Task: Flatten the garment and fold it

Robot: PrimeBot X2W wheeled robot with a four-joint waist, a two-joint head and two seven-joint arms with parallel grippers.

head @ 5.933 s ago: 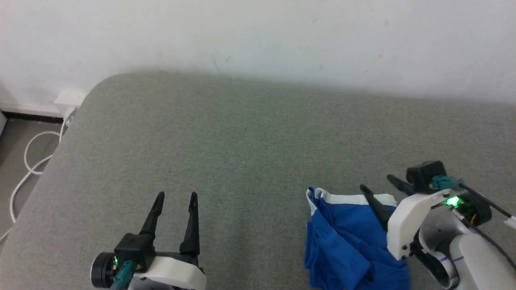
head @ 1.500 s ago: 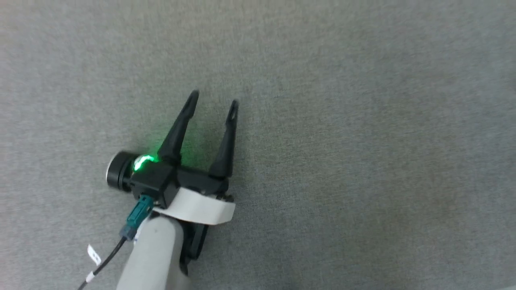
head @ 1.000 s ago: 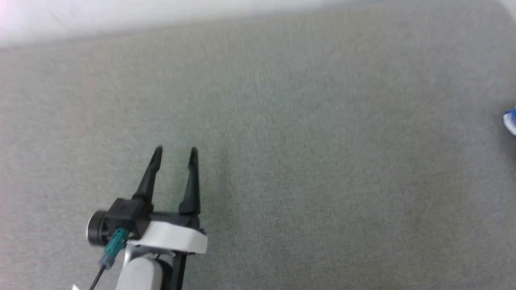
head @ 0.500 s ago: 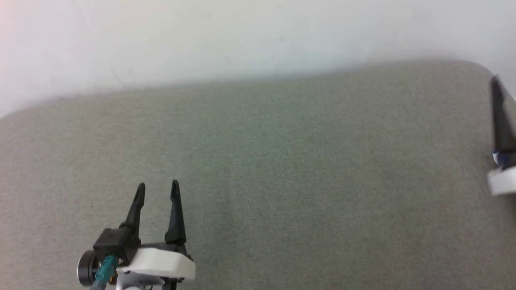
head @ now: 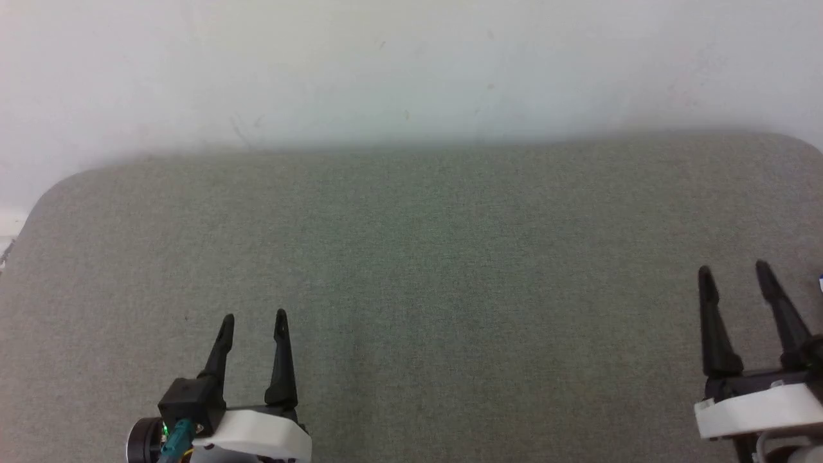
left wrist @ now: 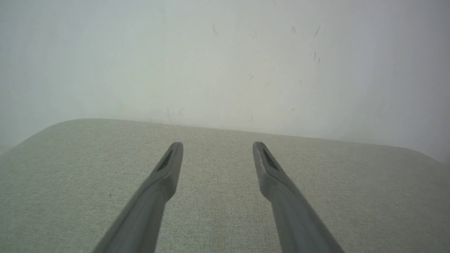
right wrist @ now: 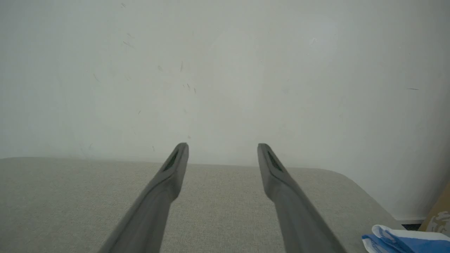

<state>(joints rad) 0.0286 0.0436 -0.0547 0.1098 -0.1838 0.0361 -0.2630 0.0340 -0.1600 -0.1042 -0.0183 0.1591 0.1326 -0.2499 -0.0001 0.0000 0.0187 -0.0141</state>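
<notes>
A corner of the garment (right wrist: 404, 240), bright blue cloth with white trim, pokes into the lower right of the right wrist view, lying on the grey padded surface to the right of the right gripper's fingers. In the head view a tiny blue speck of it (head: 821, 280) touches the right edge. My left gripper (head: 253, 319) stands open at the lower left over bare surface, nothing between its fingers (left wrist: 168, 168). My right gripper (head: 734, 270) is open at the lower right, also empty, its fingers (right wrist: 175, 165) pointing at the wall.
The grey fabric-covered table (head: 424, 257) has rounded far corners and ends against a white wall (head: 411, 64). A brownish cardboard-like edge (right wrist: 437, 218) shows past the table's right corner.
The right arm has moved up and to the left, bringing the right gripper further into view. Both grippers stay open. Several seconds ago the right gripper was at the garment; now it is clear of it.
</notes>
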